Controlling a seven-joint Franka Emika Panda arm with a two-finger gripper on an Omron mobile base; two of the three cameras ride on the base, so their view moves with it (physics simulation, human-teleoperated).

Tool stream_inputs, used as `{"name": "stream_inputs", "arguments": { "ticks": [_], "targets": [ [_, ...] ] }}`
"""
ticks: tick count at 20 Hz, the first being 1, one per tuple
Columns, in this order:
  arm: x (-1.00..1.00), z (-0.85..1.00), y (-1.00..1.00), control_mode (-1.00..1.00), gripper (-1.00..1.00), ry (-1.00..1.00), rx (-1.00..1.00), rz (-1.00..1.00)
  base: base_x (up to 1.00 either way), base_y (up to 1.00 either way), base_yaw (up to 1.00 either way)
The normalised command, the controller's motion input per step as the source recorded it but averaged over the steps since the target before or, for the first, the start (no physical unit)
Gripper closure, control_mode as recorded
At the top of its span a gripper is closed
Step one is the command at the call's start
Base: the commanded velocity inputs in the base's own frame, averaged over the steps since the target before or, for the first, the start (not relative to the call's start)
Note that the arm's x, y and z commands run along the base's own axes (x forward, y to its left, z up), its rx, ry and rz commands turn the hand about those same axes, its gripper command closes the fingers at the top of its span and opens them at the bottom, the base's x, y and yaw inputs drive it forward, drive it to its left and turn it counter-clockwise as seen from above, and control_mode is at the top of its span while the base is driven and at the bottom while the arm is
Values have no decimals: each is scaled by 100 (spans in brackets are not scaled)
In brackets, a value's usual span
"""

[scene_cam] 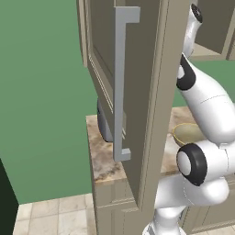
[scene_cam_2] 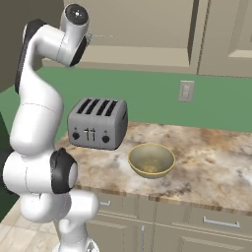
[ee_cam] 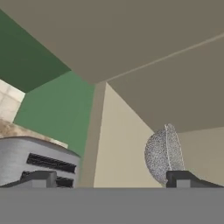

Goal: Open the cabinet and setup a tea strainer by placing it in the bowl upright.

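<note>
Across the left half of the left base view, the cabinet (scene_cam: 137, 92) door is standing swung wide toward you, its long grey handle (scene_cam: 121, 82) facing the camera, so the opening step looks done and the shelf inside is reachable. You are reaching the arm up and in behind that door; in the right base view its upper links are rising along the left edge to the top, where the wrist is pointing into the cabinet's underside region.

At the lower right of the hand view, the tea strainer (ee_cam: 162, 155) is sitting on the pale shelf, upright on its mesh dome, its rim seen nearly edge-on. Your gripper (ee_cam: 111, 179) is spread fully wide and holding nothing; one finger tip is showing at the lower left, the other at the lower right just in front of the strainer. That wide spread is probably there to let the jaws straddle the rim, though the strainer is lying off to the right of the gap rather than between the tips, so you likely need to shift that way before closing.

At the centre of the right base view, the bowl (scene_cam_2: 151, 160) is waiting on the marble counter (scene_cam_2: 211, 157), just right of the toaster (scene_cam_2: 97, 123), open side up and unoccupied, ready to receive the strainer upright.
</note>
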Motion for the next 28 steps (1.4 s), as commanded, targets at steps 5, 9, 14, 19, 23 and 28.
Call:
{"name": "stream_inputs", "arguments": {
  "ticks": [5,9,14,19,23,28],
  "targets": [
    [39,5,0,-100,-100,15,0,7,0,0,0],
    [36,0,0,-100,-100,3,0,4,0,0,0],
    [42,0,0,-100,-100,0,0,5,0,0,0],
    [41,0,5,-100,-100,0,0,3,0,0,0],
    [41,-1,27,-100,-100,0,0,0,0,0,0],
    [38,-2,27,-100,-100,0,0,0,0,0,0]
  ]
}}
